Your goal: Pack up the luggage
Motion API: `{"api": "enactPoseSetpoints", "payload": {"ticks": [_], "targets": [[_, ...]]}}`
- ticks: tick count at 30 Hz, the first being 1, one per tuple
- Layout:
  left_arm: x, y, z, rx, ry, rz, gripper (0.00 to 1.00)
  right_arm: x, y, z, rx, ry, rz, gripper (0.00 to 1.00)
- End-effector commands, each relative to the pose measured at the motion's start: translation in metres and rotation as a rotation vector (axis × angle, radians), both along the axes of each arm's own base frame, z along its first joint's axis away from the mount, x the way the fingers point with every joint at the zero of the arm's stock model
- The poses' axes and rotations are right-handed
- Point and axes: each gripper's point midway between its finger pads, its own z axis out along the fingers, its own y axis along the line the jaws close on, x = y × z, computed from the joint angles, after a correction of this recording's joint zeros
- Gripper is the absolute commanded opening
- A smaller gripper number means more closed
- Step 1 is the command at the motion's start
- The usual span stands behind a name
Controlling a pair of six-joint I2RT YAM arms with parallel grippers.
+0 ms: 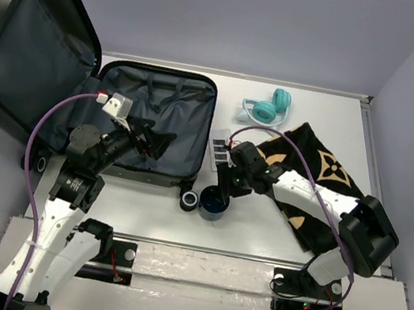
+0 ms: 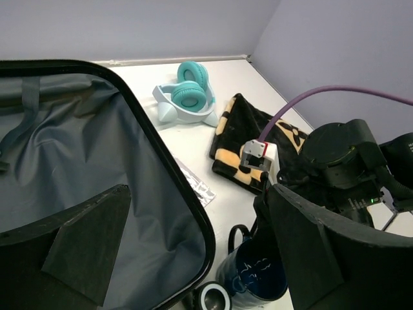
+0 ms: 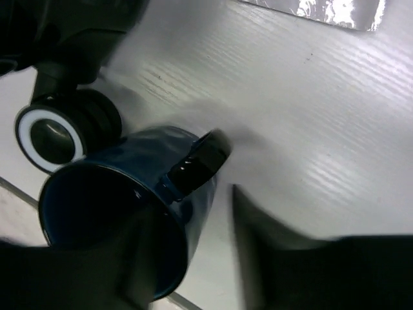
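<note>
The luggage (image 1: 185,119) lies open on the table with its grey lining up and its lid (image 1: 32,52) raised at the far left. My left gripper (image 1: 149,141) hovers open and empty over the lining (image 2: 77,161), near the case's right rim. A dark blue mug (image 1: 213,203) stands just outside the case next to a wheel (image 1: 190,198). My right gripper (image 1: 223,187) is closing at the mug (image 3: 122,213). One finger is inside the rim and the other finger (image 3: 290,258) is outside, a little off the wall beside the handle.
Teal headphones (image 1: 267,109) lie at the back, also in the left wrist view (image 2: 187,97). A silver blister pack (image 1: 219,145) lies beside the case. A black cloth with tan flower print (image 1: 324,176) lies on the right under my right arm.
</note>
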Motion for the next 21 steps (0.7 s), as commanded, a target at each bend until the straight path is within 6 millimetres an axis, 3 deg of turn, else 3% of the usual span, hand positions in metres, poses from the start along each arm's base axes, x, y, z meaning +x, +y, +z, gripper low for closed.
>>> {"api": "enactPoseSetpoints", "payload": {"ticks": [1, 2, 5, 7, 8, 9, 11, 12, 14, 15, 17, 20, 21], "targets": [[-0.004, 0.002, 0.02, 0.0, -0.073, 0.003, 0.99, 0.003, 0.012, 0.013, 0.024, -0.019, 0.025, 0.18], [-0.003, 0.003, 0.021, 0.0, -0.073, 0.011, 0.99, 0.006, 0.012, 0.019, 0.025, -0.038, 0.014, 0.09], [-0.002, 0.007, 0.024, -0.003, -0.08, 0.038, 0.99, 0.011, 0.008, 0.054, 0.054, -0.108, 0.004, 0.07], [0.0, 0.012, 0.025, -0.01, -0.076, 0.07, 0.99, 0.023, 0.006, 0.103, 0.099, -0.218, -0.029, 0.07], [0.001, 0.014, 0.026, -0.015, -0.075, 0.084, 0.99, 0.025, 0.004, 0.117, 0.103, -0.247, -0.025, 0.07], [0.002, 0.016, 0.027, -0.019, -0.07, 0.097, 0.99, 0.032, 0.009, 0.148, 0.148, -0.302, -0.031, 0.07], [0.007, 0.026, 0.029, -0.029, -0.069, 0.167, 0.99, 0.04, 0.015, 0.179, 0.192, -0.366, -0.027, 0.07], [0.007, 0.033, 0.031, -0.035, -0.064, 0.2, 0.99, 0.052, 0.026, 0.204, 0.23, -0.425, -0.02, 0.07], [0.014, 0.054, 0.033, -0.043, -0.053, 0.33, 0.99, 0.068, 0.049, 0.227, 0.293, -0.49, 0.022, 0.07], [0.015, 0.063, 0.027, -0.04, -0.023, 0.381, 0.99, 0.08, 0.064, 0.222, 0.3, -0.501, 0.032, 0.07], [0.018, 0.09, 0.019, -0.039, 0.022, 0.539, 0.99, 0.111, 0.094, 0.236, 0.345, -0.597, 0.05, 0.07], [0.017, 0.109, 0.018, -0.051, 0.039, 0.65, 0.99, 0.146, 0.119, 0.245, 0.342, -0.696, 0.046, 0.07], [0.016, 0.112, 0.02, -0.058, 0.04, 0.662, 0.99, 0.16, 0.128, 0.274, 0.363, -0.78, 0.046, 0.07]]}}
